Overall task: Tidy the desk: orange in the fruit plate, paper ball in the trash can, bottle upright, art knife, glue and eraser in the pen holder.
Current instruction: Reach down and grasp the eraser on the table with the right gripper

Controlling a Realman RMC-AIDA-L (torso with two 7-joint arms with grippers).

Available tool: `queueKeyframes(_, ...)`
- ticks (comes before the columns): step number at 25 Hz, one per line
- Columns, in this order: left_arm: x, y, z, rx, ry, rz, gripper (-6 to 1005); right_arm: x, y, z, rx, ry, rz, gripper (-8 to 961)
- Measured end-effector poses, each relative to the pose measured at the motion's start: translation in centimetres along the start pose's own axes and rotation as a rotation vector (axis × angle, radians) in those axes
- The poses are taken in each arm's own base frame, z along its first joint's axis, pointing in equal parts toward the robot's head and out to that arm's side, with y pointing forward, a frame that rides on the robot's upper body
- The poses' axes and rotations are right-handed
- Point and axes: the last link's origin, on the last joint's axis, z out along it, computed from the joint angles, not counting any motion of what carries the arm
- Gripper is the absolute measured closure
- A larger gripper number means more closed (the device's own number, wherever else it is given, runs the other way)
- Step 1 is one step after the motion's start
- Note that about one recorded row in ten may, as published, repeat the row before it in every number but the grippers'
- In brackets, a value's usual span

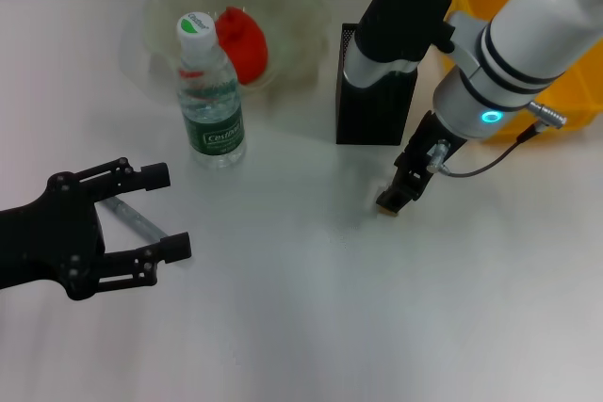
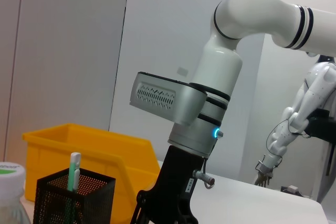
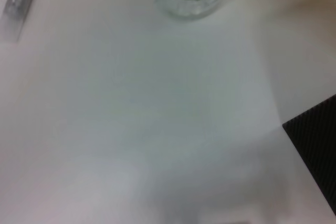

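The trash can point(image 1: 565, 91) fills the tabletop's far right corner; the pen holder point(image 1: 375, 91) stands just beside it. The right gripper point(image 1: 400, 197), part open over the tan eraser point(image 1: 388, 204), hangs directly nearward of the holder. The left gripper point(image 1: 170, 211) idles spread near the left edge.

right arm point(image 2: 210, 108) | pen holder point(image 2: 73, 199) before trash can point(image 2: 105, 153)

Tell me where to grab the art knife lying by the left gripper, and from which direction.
Probably mid-handle, from straight above: the art knife lies flat on the table, a thin grey bar running diagonally, so jaws should close across its narrow width. The left gripper, open, is still raised, not yet around it.
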Motion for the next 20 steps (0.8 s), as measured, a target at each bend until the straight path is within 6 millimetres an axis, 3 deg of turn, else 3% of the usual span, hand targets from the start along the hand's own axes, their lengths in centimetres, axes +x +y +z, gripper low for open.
queueKeyframes(20, 0.0, -0.4, 0.4, 0.004, 0.003, -0.003, 175, -0.3, 0.7, 1.3, -0.013, 0.024, -0.023, 364)
